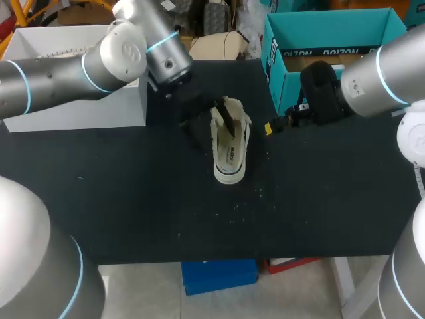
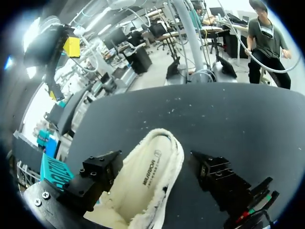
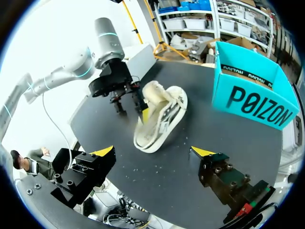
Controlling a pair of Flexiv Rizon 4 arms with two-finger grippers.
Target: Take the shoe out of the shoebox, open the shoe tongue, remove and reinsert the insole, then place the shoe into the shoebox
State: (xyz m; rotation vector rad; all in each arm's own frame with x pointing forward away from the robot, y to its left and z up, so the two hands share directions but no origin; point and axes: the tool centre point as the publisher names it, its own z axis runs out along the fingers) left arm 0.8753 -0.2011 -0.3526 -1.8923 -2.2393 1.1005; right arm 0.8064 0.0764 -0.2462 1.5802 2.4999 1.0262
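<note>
Shoe [image 1: 230,147] is out of the box and lies on the black table [image 1: 133,199] about mid-table. Its heel points to the near edge and its toe to the far side. It is cream-white with dark marks along the side. The teal shoebox [image 3: 248,102] stands open at the far right corner, apart from the shoe. A white box [image 1: 73,106] sits at the far left, and pale specks [image 1: 232,212] are scattered on the table near the heel.

Left gripper [image 1: 206,123] is down at the toe end.
- Head view: one dark finger lies over the shoe's opening, the other is out beside the shoe on the left.
- Left wrist view: the shoe runs out between the two fingers. One finger [image 2: 97,174] is against its edge, the other stands off with bare table in the gap. The claw is therefore spread, not clamped. The right gripper's yellow tips show at the upper left.
- Right wrist view: from the opposite side, one yellow tip sits right at the shoe's opening.

Right gripper [image 3: 152,152] hangs over the table to the right of the shoe, between shoe and shoebox.
- Head view: only a yellow tip and the dark wrist show.
- Right wrist view: both fingers are wide apart with nothing between them, and the shoe is ahead.

The left wrist view shows the insole is inside.
</note>
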